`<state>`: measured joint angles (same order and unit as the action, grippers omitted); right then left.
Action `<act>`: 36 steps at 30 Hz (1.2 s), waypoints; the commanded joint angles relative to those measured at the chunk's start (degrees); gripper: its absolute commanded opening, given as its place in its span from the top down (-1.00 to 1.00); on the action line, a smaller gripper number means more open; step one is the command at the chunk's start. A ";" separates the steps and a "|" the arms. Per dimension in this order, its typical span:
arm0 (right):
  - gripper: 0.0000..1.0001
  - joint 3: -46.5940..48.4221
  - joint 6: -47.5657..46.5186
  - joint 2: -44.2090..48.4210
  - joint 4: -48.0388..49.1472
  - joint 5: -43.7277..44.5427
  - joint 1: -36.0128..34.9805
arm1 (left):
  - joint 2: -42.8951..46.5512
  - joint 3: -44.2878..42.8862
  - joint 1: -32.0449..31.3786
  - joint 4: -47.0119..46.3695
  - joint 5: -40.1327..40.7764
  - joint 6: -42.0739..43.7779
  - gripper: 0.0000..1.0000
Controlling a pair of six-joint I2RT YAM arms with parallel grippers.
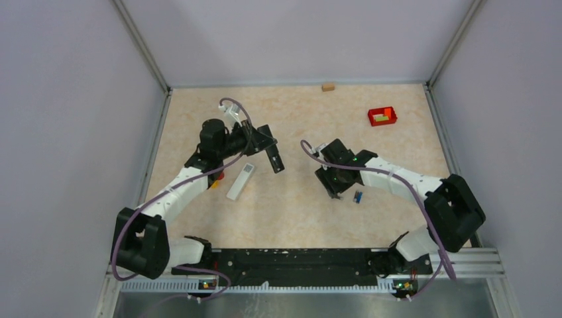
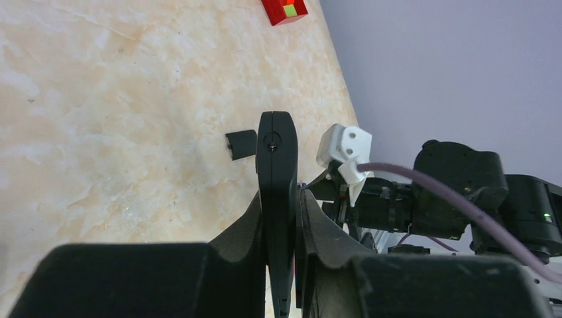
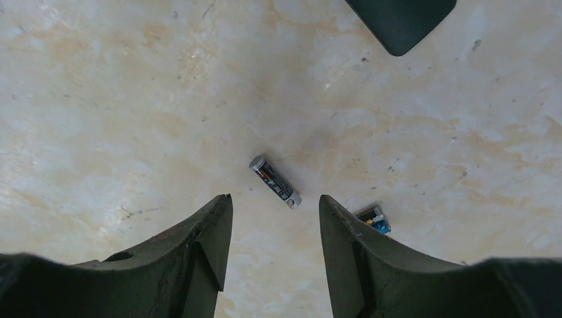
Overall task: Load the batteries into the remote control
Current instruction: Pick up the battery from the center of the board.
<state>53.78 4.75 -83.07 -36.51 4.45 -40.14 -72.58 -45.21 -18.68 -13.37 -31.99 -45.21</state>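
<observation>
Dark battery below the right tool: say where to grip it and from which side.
Best take the dark battery at mid-barrel, from straight above. It lies flat on the table, slanted across the gap of the open right tool, so turn the wrist until the fingers face its long sides. Mind the blue battery close beside one finger.

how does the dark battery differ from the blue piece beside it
The dark battery is black with silver ends; the blue piece is bright blue. The battery shows whole under the right gripper; one finger partly hides the blue piece. Both lie on the table.
</observation>
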 commanded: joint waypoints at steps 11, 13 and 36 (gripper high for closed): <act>0.02 -0.02 -9.69 -6.75 2.19 -2.77 -0.38 | 4.28 -0.54 7.04 -2.30 -5.51 -0.99 1.00; 0.03 0.13 -10.01 -7.69 1.98 -3.35 -0.38 | 4.49 0.01 7.73 -3.12 -6.39 -1.90 1.00; 0.53 2.46 -6.07 -11.17 0.25 -0.03 1.90 | 5.08 1.76 9.18 -5.25 -7.93 -4.05 1.00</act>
<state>54.41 -3.01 -93.49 -35.81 2.96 -39.00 -69.36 -44.27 -9.80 -15.11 -38.85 -48.58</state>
